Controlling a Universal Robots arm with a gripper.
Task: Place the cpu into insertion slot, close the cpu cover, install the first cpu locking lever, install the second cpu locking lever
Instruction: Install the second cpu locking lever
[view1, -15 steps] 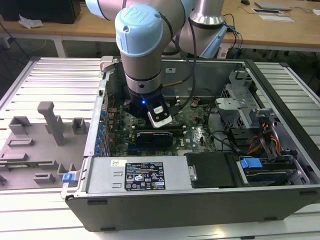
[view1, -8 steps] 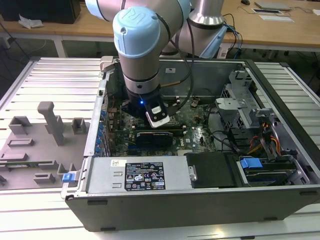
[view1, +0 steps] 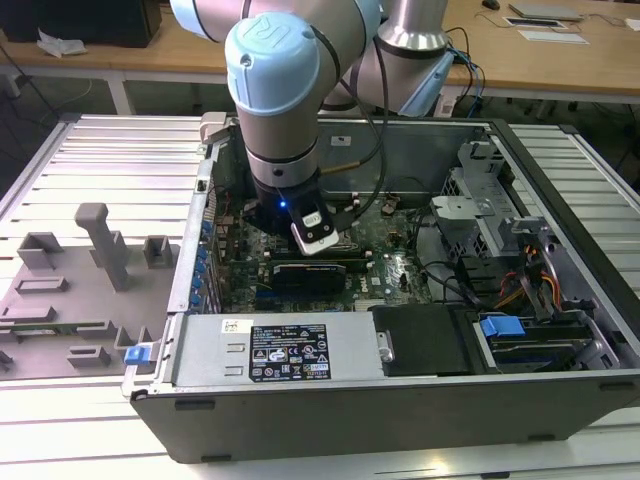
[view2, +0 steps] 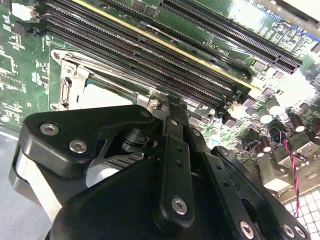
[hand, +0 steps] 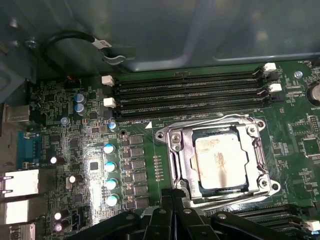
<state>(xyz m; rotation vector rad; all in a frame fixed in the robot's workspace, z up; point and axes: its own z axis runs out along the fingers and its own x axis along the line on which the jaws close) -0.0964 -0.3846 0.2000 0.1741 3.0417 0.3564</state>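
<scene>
In the first wrist view the cpu (hand: 220, 160), a square chip with a pale silver top, lies in the insertion slot (hand: 164, 136) on the green board. The cpu cover (hand: 181, 162), a shiny metal frame, lies flat around it. My gripper (hand: 171, 196) is shut, with its black fingertips at the socket's corner, beside a bank of memory slots. In the second wrist view the gripper (view2: 161, 102) touches a metal part at the corner of the insertion slot (view2: 67, 87). In the exterior view the arm's wrist (view1: 290, 200) reaches down into the open computer case.
Long memory slots (hand: 190, 92) run beside the socket. Capacitors (hand: 109, 165), rear ports (hand: 20, 185) and a black cable (hand: 65, 37) lie nearby. A long black card (view1: 310, 272), a label plate (view1: 290, 350) and a drive cage (view1: 480, 200) ring the board. A grey fixture (view1: 100, 240) stands outside the case.
</scene>
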